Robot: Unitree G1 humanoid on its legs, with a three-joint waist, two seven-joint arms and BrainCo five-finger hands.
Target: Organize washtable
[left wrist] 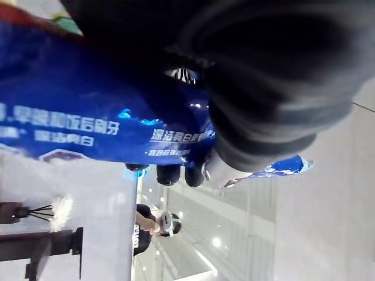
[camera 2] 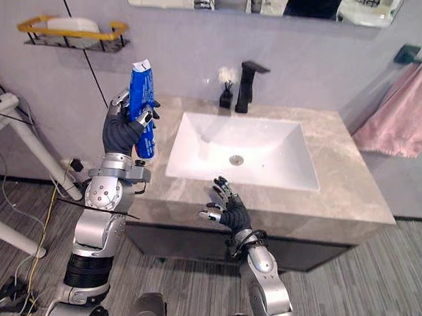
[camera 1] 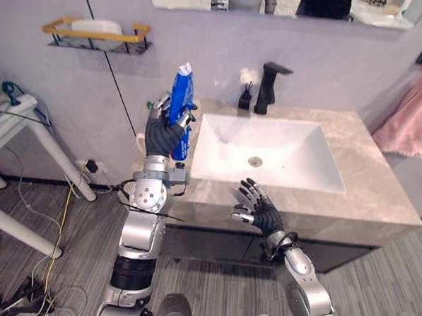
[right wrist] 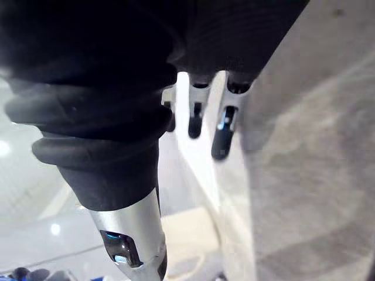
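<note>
Left hand [camera 1: 163,133] clasps glossy blue tube [camera 1: 183,89] (crimped end up), 9 o'clock of rectangular basin [camera 1: 289,151]. Right hand [camera 1: 264,216], fingers spread, 6 o'clock.

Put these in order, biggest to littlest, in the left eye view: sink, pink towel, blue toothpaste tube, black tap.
1. white sink
2. pink towel, cut off at the picture's edge
3. blue toothpaste tube, held up nearer the camera, so its place above the tap is unsure
4. black tap
</note>
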